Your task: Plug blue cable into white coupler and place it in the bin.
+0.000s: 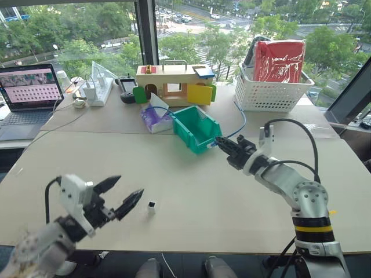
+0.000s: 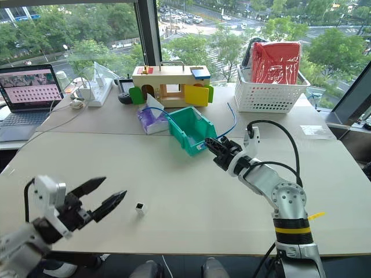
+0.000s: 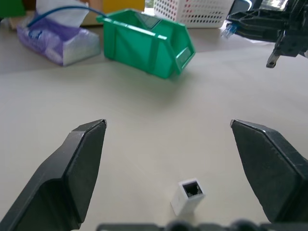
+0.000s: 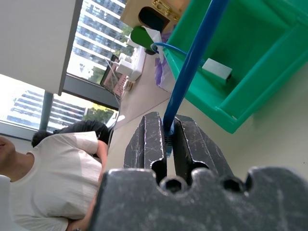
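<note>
The white coupler (image 1: 151, 205) stands alone on the table near the front edge, its dark socket facing up (image 3: 188, 196). My left gripper (image 1: 128, 191) is open just left of it, not touching; the coupler sits low between the spread fingers (image 3: 82, 163). The teal bin (image 1: 196, 127) sits at mid-table, tilted. My right gripper (image 1: 223, 143) hovers at the bin's front right corner, shut on the blue cable (image 4: 192, 67) near its plug end. From there the cable arcs back (image 1: 241, 123) to the right of the bin. A small white block (image 4: 216, 69) lies inside the bin.
A tissue pack (image 1: 155, 120) lies left of the bin. Behind are a wooden toy house (image 1: 174, 84), a white lattice basket (image 1: 272, 87) holding a red item, a power strip (image 1: 99, 90) and a laptop (image 1: 26, 95). A person in a white shirt (image 4: 48, 173) is beside the table.
</note>
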{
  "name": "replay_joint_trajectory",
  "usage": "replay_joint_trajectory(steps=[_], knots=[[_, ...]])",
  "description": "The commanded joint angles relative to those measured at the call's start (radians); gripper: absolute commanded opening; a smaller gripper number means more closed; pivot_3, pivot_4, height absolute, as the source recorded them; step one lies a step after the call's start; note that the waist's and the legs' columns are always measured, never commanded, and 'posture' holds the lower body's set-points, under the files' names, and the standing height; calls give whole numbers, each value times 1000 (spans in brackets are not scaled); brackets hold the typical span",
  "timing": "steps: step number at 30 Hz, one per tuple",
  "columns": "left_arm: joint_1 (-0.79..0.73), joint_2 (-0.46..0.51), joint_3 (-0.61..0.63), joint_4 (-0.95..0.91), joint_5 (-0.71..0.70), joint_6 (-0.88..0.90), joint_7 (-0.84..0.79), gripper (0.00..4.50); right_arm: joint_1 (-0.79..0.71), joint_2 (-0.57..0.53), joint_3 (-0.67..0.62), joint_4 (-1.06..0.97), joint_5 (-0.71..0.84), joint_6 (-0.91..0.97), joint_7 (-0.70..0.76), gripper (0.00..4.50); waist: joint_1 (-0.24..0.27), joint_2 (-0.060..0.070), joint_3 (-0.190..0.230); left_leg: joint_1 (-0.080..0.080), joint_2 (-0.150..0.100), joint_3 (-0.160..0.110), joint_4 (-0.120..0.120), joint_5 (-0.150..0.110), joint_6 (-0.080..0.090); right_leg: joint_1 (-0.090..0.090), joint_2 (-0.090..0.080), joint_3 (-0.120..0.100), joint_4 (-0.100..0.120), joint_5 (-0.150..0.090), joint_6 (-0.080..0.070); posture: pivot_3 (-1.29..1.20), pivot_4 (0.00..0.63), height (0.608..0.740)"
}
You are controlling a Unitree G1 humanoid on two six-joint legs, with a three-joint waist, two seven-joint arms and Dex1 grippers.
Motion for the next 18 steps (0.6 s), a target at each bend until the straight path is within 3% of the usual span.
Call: replay_joint_trajectory(steps=[1, 8, 18], knots=[[90, -34, -164, -29, 230, -141, 112, 4455, -22, 17, -31, -22, -4, 25, 10, 0, 1, 0, 0, 1, -1, 0, 0, 0, 0, 0, 0, 1, 0, -1, -1, 0, 150, 739], [91, -102, -361, 42, 370, -216, 222, 4455, -4, 34, -51, -61, 10, 49, -24, 0, -3, 0, 0, 0, 0, 2, 0, 0, 0, -1, 0, 2, -1, -4, 3, 0, 150, 739], [-15, -92, -451, 157, 379, -187, 226, 4455, 19, 24, -113, -129, 26, 44, -80, 0, -21, 0, 0, -1, 1, 2, 0, 0, 0, -1, 0, 1, -1, -1, 8, 0, 150, 739]])
